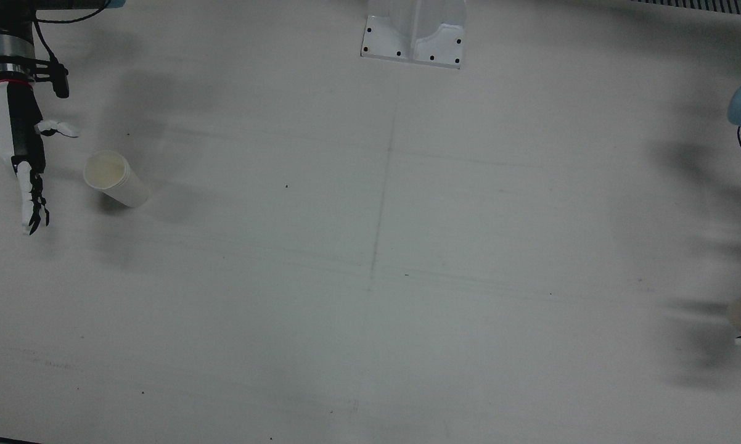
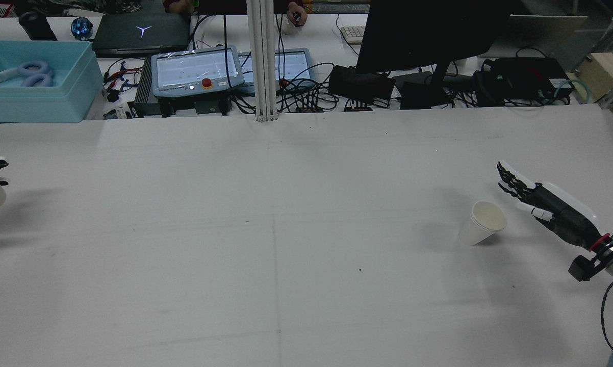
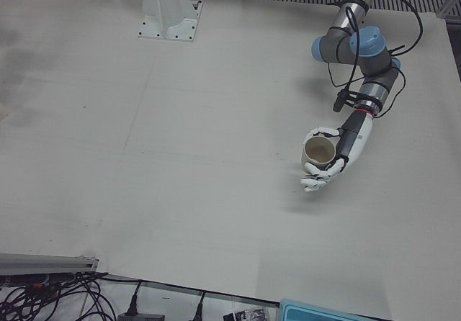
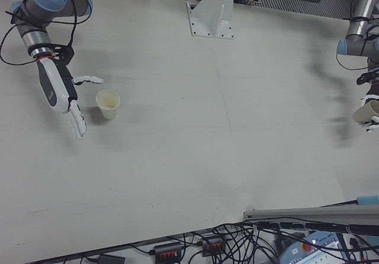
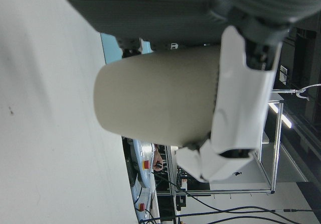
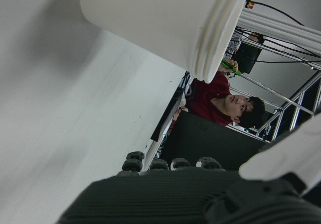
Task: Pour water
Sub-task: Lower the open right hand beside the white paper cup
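Right hand (image 2: 546,204): open, holds nothing; the fingers are stretched out flat above the desk (image 2: 286,229), with one finger (image 1: 59,128) standing out sideways toward the white cup.
White cup (image 2: 482,223): stands upright on the desk on the robot's right side, just beside the right hand and not touching it. In the right hand view the cup (image 6: 165,23) shows a ribbed rim, like several cups stacked one in another.
Inside of the white cup: pale in the front view (image 1: 106,171); if there is water in it, I cannot tell.
Left hand (image 3: 330,164): closed around a beige cup (image 3: 318,152) and holds it above the desk, at the far left edge of the work area.
Beige cup, position: lifted off the desk, its shadow lies on the desk below; the mouth shows toward the left-front camera. In the left hand view white fingers (image 5: 241,98) wrap around the side of the cup (image 5: 155,103).
Two cups: well apart, one at each side of the desk.
Desk: a white cloth covers it, with faint fold lines crossing near the middle.
Behind the desk: a blue box (image 2: 33,81), a control tablet with a red button (image 2: 197,71), a dark monitor (image 2: 429,33) and many cables.
Person (image 6: 220,101): in a red shirt, seen beyond the desk in the right hand view.
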Tool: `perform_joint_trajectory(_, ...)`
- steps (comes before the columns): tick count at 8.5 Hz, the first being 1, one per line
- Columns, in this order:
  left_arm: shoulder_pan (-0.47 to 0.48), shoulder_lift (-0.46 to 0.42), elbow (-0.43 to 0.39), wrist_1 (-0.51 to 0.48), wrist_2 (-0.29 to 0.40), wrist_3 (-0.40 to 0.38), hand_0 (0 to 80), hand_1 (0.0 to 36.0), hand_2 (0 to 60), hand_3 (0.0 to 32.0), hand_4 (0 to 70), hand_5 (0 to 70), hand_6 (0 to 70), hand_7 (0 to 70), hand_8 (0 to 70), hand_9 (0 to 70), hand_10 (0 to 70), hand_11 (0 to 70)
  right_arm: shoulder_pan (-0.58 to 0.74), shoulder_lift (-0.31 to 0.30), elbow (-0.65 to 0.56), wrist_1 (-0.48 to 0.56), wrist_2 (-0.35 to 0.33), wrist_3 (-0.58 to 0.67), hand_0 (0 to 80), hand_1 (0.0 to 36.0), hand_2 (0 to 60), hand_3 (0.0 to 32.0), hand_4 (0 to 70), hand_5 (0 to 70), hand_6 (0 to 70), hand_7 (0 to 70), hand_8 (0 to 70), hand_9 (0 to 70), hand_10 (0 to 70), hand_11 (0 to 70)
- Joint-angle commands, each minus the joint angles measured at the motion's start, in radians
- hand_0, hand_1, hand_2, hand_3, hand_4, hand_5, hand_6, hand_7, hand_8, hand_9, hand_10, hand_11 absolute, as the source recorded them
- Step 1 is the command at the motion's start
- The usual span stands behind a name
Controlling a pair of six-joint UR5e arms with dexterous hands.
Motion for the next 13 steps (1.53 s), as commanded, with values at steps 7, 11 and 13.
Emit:
perform_joint_trajectory(7, -0.036, 0.029, -0.053, -0.006, 0.017, -0.002, 73.8, 36.0, 60.0, 0.0, 26.3, 70.0, 22.6, 28.4, 15.5, 20.1, 18.4, 30.3, -0.062, -0.063, 0.133, 0.023, 0.28, -0.144, 22.6, 7.7, 15.7, 0.0, 0.0, 0.0, 0.0, 0.0, 0.0, 0.0, 5.6, 9.0)
perform_joint_trajectory(11, -0.108, 0.012, -0.068, 0.009, 0.088, -0.002, 80.0, 36.0, 60.0, 0.0, 28.0, 70.0, 26.1, 31.9, 17.1, 21.4, 19.6, 32.1, -0.189, -0.068, -0.025, 0.36, 0.421, -0.41, 18.6, 7.0, 16.2, 0.0, 0.0, 0.0, 0.0, 0.0, 0.0, 0.6, 7.1, 11.1)
perform_joint_trajectory(13, -0.126, -0.02, -0.059, 0.066, 0.219, -0.011, 80.0, 36.0, 60.0, 0.0, 27.3, 70.0, 26.6, 31.7, 17.3, 21.3, 19.6, 32.4, -0.251, -0.146, -0.06, 0.471, 0.457, -0.418, 25.3, 8.3, 16.3, 0.0, 0.0, 0.0, 0.0, 0.0, 0.0, 0.6, 7.0, 11.3)
